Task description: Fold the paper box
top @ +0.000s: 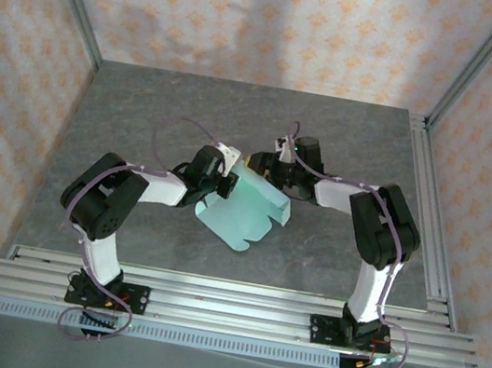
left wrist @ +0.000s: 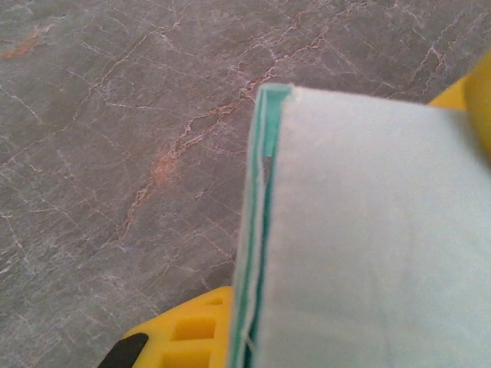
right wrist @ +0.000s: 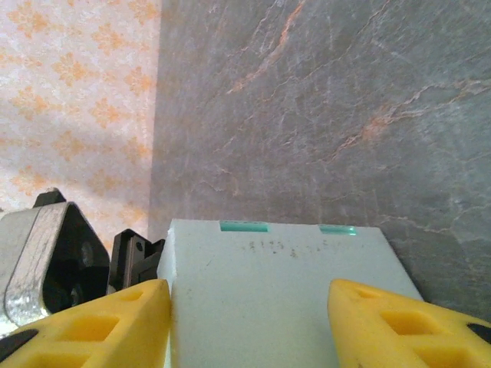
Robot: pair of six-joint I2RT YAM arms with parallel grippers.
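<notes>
I have the paper box [top: 246, 211] at mid-bench [top: 357, 141], between both arms, with its sheet spreading from the end effectors toward the near edge. My right end effector [right wrist: 247, 303] is released, its fingers straddling the far panel. The left end effector [left wrist: 330, 199] meets the folded left edge, and it is clenched. I judge both arms equally near.

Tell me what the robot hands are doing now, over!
Left gripper at paper box edge, grip closed. Right gripper jaws open, straddling a panel. Box part-folded between both arms.
</notes>
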